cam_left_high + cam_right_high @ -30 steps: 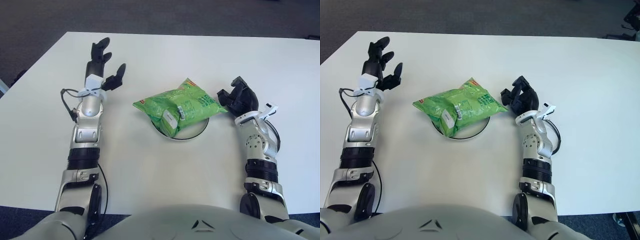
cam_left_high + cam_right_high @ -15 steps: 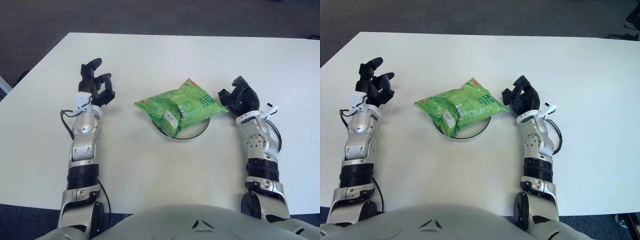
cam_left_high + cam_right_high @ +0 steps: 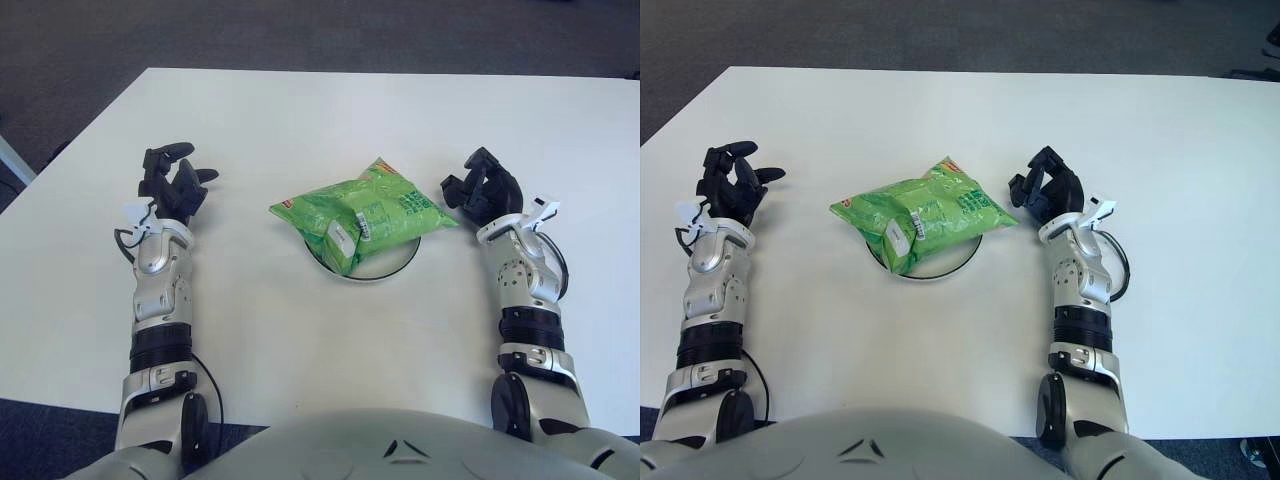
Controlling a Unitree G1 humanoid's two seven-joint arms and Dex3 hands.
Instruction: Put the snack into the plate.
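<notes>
The robot's grey torso fills the near edge of the view, with both forearms reaching forward over the white desk [image 3: 300,340]. The left hand [image 3: 170,187] shows toward the desk's left edge, well apart from the snack, its black fingers [image 3: 167,153] loosely curled and holding nothing. The right hand [image 3: 482,188] shows just beside the right end of the snack bag, its fingers [image 3: 452,186] curled inward with nothing between them; whether they touch the bag cannot be told. Between the two hands, around the middle of the desk, the green snack bag [image 3: 360,212] lies on the plate [image 3: 385,266], overhanging the rim to the left and far side so that only the plate's near and right rim shows. Beyond, bare white desk runs to the far edge, with dark carpet [image 3: 300,35] behind it.
</notes>
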